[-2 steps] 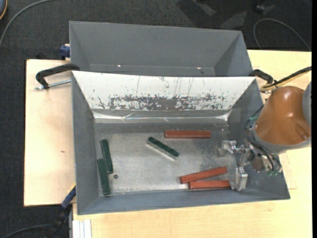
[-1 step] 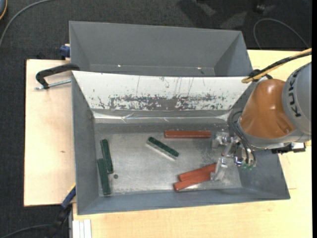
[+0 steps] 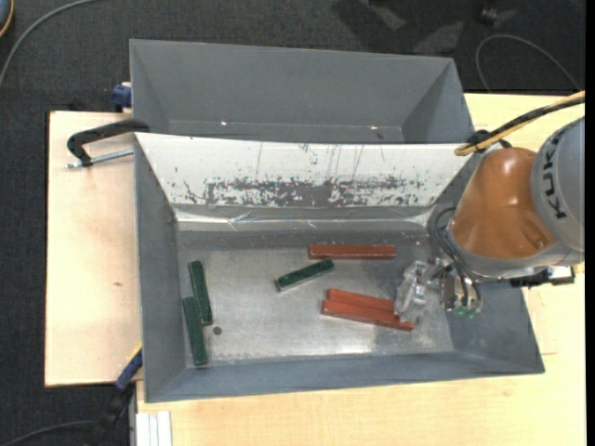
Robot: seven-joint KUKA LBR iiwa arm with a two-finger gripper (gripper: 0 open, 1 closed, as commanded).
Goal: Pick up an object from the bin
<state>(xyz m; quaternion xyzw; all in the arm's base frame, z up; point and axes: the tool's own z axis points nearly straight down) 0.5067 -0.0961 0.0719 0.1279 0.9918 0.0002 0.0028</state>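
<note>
Grey metal makes up the bin [image 3: 153, 249], with sloping walls and a flat, scuffed floor on which a few loose bars lie well spread out. The arm comes in from the right, its rounded orange cover [image 3: 497, 207] hanging over the bin's right wall. Below that cover the hand [image 3: 411, 297] is low over the floor at the right side of the bin. Whether the hand is apart or together cannot be told from this angle, and nothing can be seen clamped in it.

Nearest to the hand are the red bars [image 3: 361, 307], what look like two long flat pieces lying against each other on the floor, tilted so that their right end runs down toward the front. That right end lies just at the hand; whether the two touch is unclear. Another red bar [image 3: 353, 250] lies flat along the foot of the back wall, apart from the pair and a little to the left of the hand. Between them and further left, a dark green bar [image 3: 304, 275] lies at a slant near the middle of the floor. Well apart, by the left wall, two more green bars lie end to end, the rear one [image 3: 197, 291] and the front one [image 3: 194, 334], with a small dark speck [image 3: 217, 333] just beside them.
</note>
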